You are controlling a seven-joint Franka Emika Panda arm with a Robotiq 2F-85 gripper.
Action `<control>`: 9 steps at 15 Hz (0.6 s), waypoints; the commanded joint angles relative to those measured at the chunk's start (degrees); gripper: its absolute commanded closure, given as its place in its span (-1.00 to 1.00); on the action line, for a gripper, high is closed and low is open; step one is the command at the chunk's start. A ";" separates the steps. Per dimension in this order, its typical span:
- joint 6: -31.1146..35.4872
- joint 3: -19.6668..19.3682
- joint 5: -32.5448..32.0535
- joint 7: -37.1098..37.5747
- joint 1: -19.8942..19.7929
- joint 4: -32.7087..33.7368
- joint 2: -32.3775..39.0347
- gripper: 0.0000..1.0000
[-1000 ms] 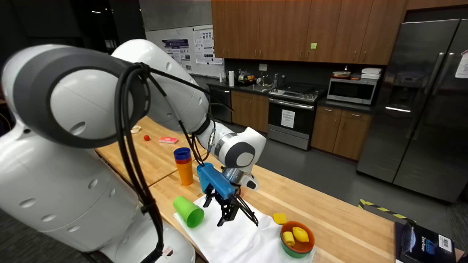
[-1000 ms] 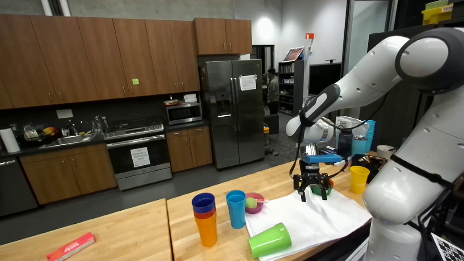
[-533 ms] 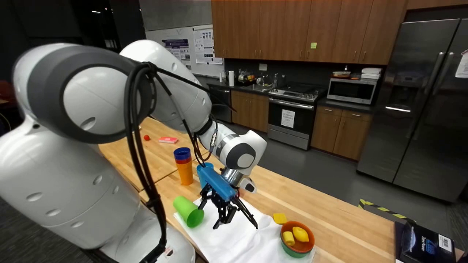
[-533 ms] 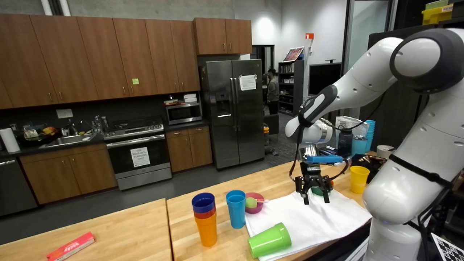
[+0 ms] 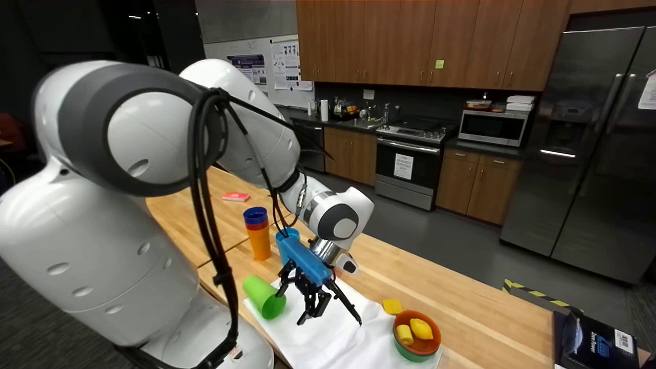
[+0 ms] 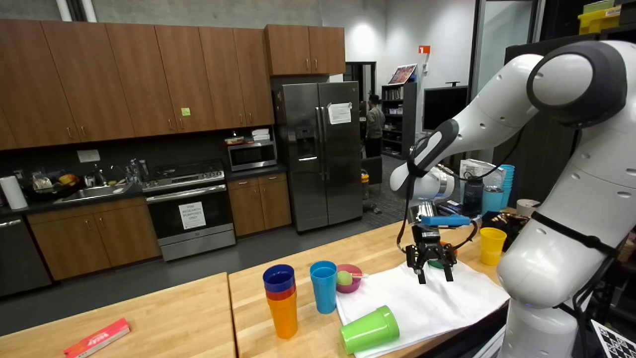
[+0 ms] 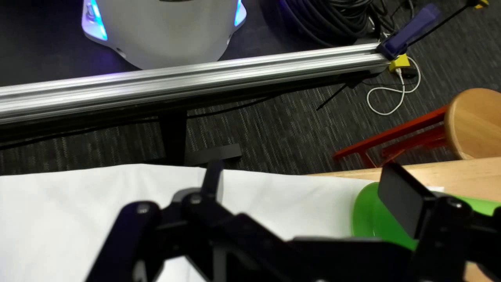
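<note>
My gripper (image 6: 435, 277) hangs open above the white cloth (image 6: 422, 306), jaws wide apart and nothing held. A light green cup (image 6: 370, 330) lies on its side, partly on that cloth, and is the nearest thing to the gripper. In the wrist view the cup's mouth (image 7: 364, 211) shows behind one black finger pad (image 7: 403, 203), which covers part of it. Whether pad and cup touch cannot be told there; in an exterior view a gap shows between cup and gripper. An orange bowl (image 5: 423, 347) inside a green one (image 5: 410, 356) holds a lemon (image 5: 421, 328) and a yellow piece (image 5: 404, 334).
A blue cup (image 6: 324, 288) and a cup stack (image 6: 283, 313) stand beside the cloth. Near them is a pink bowl (image 6: 355, 286) with a green ball (image 6: 344, 278). A yellow cup (image 6: 492, 247) stands near the arm's base. The table edge (image 7: 450, 168) runs close to the green cup.
My gripper has kept its height and shifted slightly, leftward in an exterior view, staying open. The upper arm has swung over and hides the small red ball. The cups and bowls have not moved.
</note>
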 commanded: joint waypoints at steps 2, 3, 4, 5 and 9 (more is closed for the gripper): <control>-1.31 -0.16 1.11 -1.27 -0.14 1.24 1.20 -1.00; -1.32 -0.14 1.18 -1.21 -0.13 1.25 1.33 -1.00; -1.50 -0.18 1.11 -1.24 -0.19 1.30 1.40 -1.00; -1.59 -0.17 1.16 -1.22 -0.19 1.34 1.54 -1.00; -2.74 -0.18 1.86 -1.13 -0.15 2.04 2.39 -1.00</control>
